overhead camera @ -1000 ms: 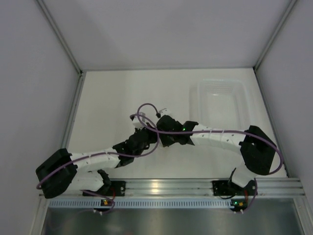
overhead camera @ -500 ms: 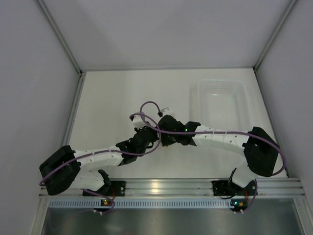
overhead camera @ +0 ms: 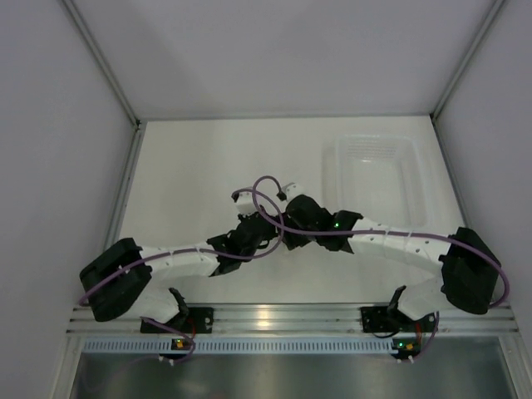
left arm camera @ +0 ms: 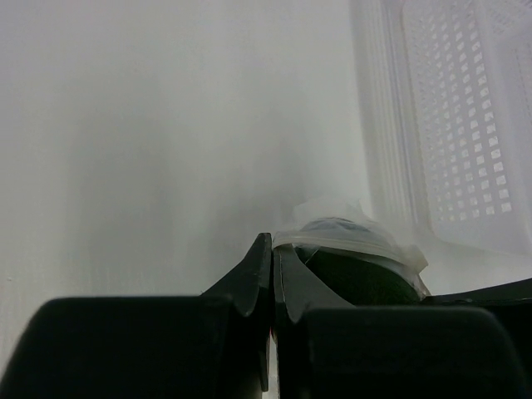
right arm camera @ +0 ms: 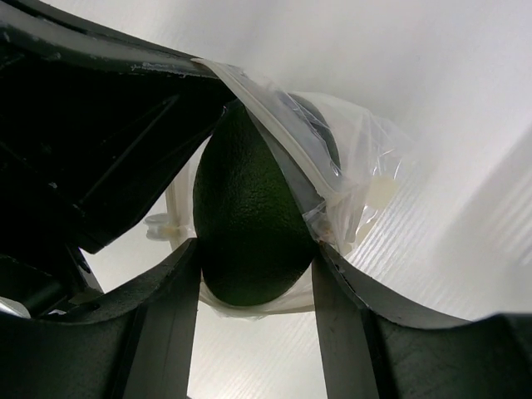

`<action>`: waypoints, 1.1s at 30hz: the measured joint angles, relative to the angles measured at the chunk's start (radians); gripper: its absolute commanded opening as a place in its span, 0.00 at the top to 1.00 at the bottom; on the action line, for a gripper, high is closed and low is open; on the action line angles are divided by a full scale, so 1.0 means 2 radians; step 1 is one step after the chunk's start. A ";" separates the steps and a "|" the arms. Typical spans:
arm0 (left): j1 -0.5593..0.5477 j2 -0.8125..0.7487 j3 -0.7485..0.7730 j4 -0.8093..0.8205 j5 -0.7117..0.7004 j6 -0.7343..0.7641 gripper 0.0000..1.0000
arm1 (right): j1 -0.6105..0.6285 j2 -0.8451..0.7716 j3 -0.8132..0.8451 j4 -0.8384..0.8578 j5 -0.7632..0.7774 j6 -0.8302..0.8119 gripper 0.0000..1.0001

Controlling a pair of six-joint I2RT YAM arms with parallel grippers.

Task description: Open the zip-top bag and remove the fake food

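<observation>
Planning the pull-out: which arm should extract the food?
Right: the right gripper straddles the food, touching both sides; the left gripper is shut on the bag rim, anchoring it.

This looks like a robotics lab test cell. A bare white table (overhead camera: 208, 166) is boxed in by plain grey panels (overhead camera: 50, 125) on aluminium framing. The left arm (overhead camera: 179, 259) and right arm (overhead camera: 399, 243) are bolted to a metal rail (overhead camera: 274, 316) at 6 o'clock, and a clear tray (overhead camera: 374, 150) sits at 2 o'clock.

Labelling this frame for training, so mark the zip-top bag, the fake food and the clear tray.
zip-top bag (right arm camera: 366, 158): right wrist view, crinkled clear plastic right of the food.
fake food (right arm camera: 249, 224): right wrist view, middle of its dark green body.
clear tray (overhead camera: 378, 174): top external view, its bare floor.
</observation>
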 measured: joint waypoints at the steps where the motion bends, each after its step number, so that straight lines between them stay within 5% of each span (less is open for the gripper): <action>1: 0.000 0.002 0.000 -0.001 0.004 -0.001 1.00 | -0.001 -0.001 -0.006 0.006 -0.001 -0.006 1.00; 20: 0.069 0.019 -0.009 0.013 0.197 -0.066 1.00 | -0.008 -0.078 -0.117 0.117 -0.010 -0.040 1.00; 33: 0.087 0.061 -0.011 0.019 0.227 -0.080 1.00 | -0.012 0.008 -0.074 0.093 -0.010 -0.030 1.00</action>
